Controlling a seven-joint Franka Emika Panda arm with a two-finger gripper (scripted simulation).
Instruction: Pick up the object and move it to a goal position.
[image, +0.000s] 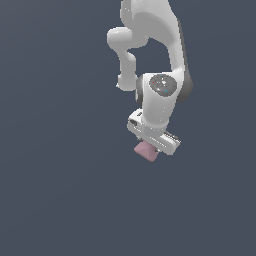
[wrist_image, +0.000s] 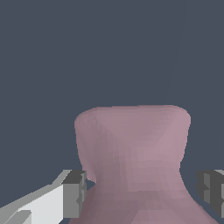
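The object (image: 145, 151) is a small dusty-pink lump with a pinched waist, poking out just beneath the white hand. In the wrist view the object (wrist_image: 133, 144) fills the space between the two grey fingertips, its flared end pointing away from the camera. My gripper (wrist_image: 144, 192) is shut on the object, with a grey pad (wrist_image: 75, 192) against one side of its waist and the other pad (wrist_image: 212, 192) at the opposite side. In the exterior view my gripper (image: 149, 148) is tilted, and the hand hides its fingers.
The white arm (image: 159, 95) comes down from the top of the exterior view. Around it there is only a plain dark blue-grey ground, with no other objects or edges in view.
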